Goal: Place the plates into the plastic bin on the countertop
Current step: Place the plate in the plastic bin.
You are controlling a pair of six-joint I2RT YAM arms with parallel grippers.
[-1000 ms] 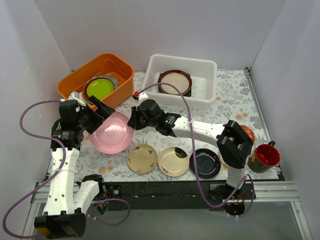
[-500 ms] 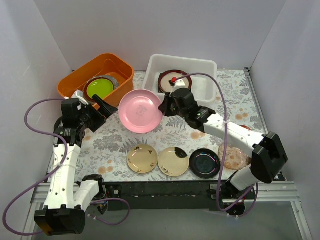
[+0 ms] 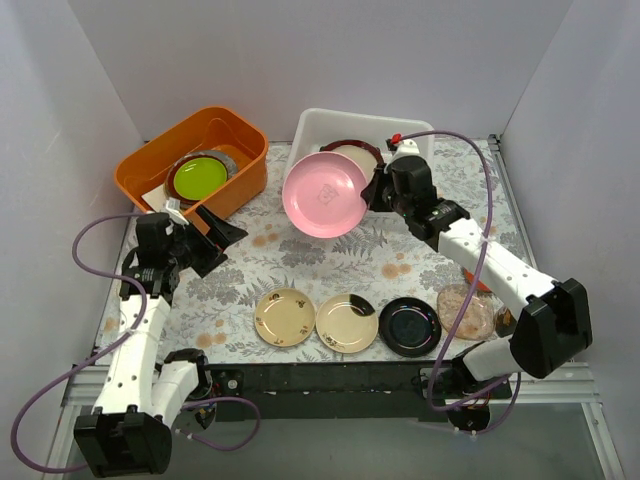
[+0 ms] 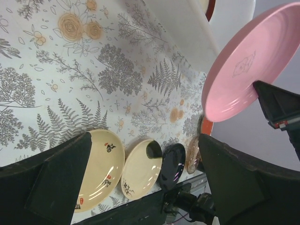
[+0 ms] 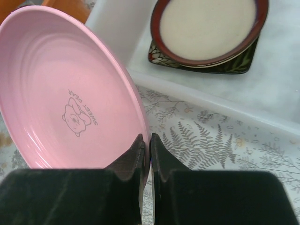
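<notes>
My right gripper (image 3: pixel 374 190) (image 5: pixel 150 140) is shut on the rim of the pink plate (image 3: pixel 325 193) (image 5: pixel 70 93). It holds the plate tilted in the air at the front left of the white plastic bin (image 3: pixel 418 180) (image 5: pixel 197 96). The bin holds a brown-rimmed plate (image 3: pixel 350 160) (image 5: pixel 208 23) on a black square floral plate (image 5: pixel 234 65). Two cream plates (image 3: pixel 285 317) (image 3: pixel 347 323), a glossy black plate (image 3: pixel 410 327) and a speckled pinkish plate (image 3: pixel 466 312) lie in a row on the countertop (image 3: pixel 300 255). My left gripper (image 3: pixel 222 235) (image 4: pixel 145 180) is open and empty at the left.
An orange tub (image 3: pixel 150 165) at the back left holds a lime-green plate (image 3: pixel 200 177). A bit of an orange-red dish (image 3: pixel 486 286) shows under my right arm. White walls close in the back and sides. Purple cables arc over both arms.
My right gripper has carried the pink plate from beside my left gripper, up and to the right, to the bin's front left. My left arm has moved a little to the right and front, and lower.
</notes>
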